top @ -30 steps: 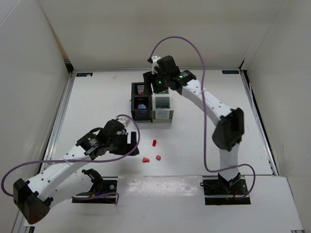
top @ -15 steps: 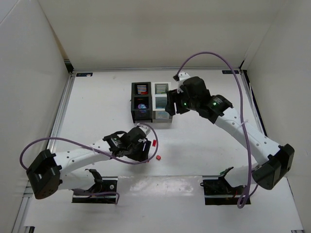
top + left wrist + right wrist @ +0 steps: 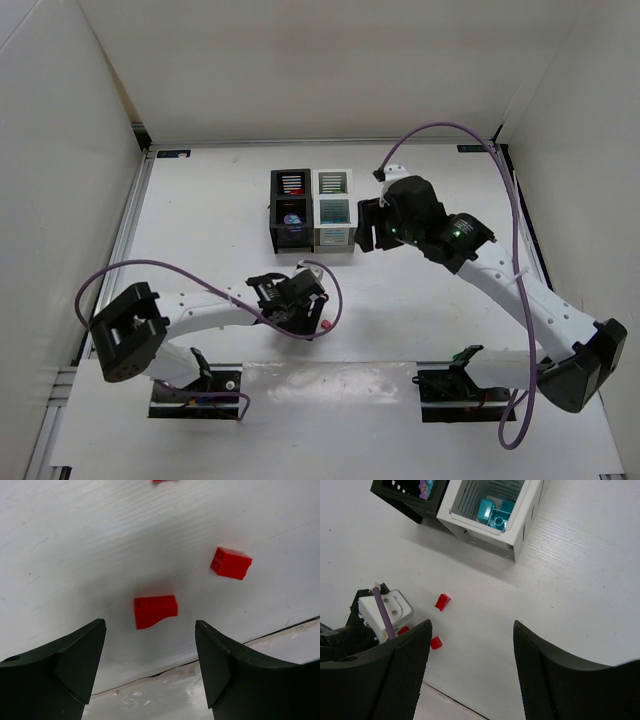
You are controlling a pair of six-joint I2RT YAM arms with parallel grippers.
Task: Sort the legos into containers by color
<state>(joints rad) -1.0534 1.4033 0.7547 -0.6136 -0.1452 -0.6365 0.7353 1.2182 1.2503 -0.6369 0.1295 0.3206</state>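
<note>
Left gripper [image 3: 150,635], open, frames a red lego [image 3: 155,611] mid-frame — lower squarely before closing (right gripper [image 3: 471,625] open, empty).

Robotics lab cell, white table [image 3: 200,220], plain white walls [image 3: 300,60], two bolted arms [image 3: 500,283]

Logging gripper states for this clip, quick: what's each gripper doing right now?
Left gripper: open, straddling a red brick, not gripping it.
Right gripper: open, empty.

White arms [image 3: 200,310], black joints [image 3: 125,335], purple cables [image 3: 440,125].
</note>
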